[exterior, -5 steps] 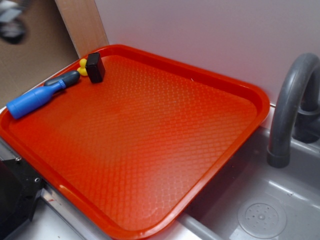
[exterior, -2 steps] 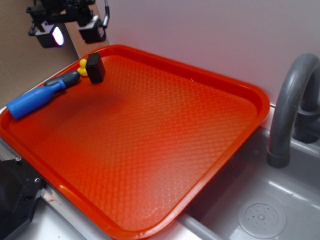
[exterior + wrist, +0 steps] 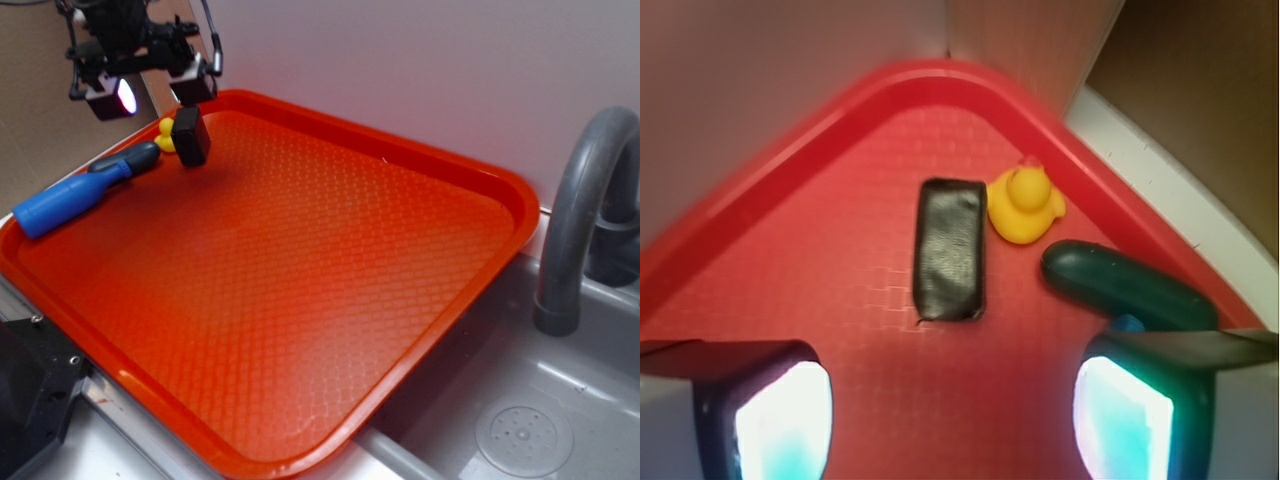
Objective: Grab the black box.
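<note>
The black box [image 3: 949, 250] lies in the far corner of the red tray [image 3: 300, 280]. A little yellow duck [image 3: 1025, 205] sits just beside it, and a separate dark object [image 3: 1120, 285] is near the duck. The pincer [image 3: 150, 88] hangs above the box, wide open, holding nothing.

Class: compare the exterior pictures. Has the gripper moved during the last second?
Yes. The gripper, only partly in view a second ago, has come in at the upper left and dropped toward the black box, which stays in the tray's corner.
</note>
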Robot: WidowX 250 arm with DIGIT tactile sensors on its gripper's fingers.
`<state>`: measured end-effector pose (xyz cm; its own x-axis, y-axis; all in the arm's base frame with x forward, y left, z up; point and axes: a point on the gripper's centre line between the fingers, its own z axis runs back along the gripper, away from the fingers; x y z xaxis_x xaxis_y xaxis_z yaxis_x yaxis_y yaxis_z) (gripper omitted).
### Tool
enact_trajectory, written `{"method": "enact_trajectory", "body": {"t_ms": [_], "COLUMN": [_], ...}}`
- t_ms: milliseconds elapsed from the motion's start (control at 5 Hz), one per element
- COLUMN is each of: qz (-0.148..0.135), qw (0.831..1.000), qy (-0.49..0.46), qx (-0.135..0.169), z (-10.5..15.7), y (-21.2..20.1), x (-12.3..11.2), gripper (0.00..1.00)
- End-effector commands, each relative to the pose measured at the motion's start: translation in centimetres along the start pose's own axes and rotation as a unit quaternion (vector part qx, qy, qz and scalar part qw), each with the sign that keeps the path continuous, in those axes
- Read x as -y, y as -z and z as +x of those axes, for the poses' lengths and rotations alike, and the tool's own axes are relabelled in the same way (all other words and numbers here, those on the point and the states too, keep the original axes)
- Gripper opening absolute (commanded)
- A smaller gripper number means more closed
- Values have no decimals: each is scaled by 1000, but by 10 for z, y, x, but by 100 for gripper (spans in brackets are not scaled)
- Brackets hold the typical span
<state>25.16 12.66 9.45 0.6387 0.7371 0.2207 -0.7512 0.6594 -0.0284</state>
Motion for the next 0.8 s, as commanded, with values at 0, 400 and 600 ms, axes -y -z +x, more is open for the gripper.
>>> {"method": "enact_trajectory", "body": {"t_ms": [0,400,600], "qz": [-35,28,9], "qw": [999,998,995], "qy": [-5,3,63], "qx": [-10,-56,-74], "z": [34,30,32], "y": [27,73,33], "x": [-10,8,14], "gripper": [100,0,0]}}
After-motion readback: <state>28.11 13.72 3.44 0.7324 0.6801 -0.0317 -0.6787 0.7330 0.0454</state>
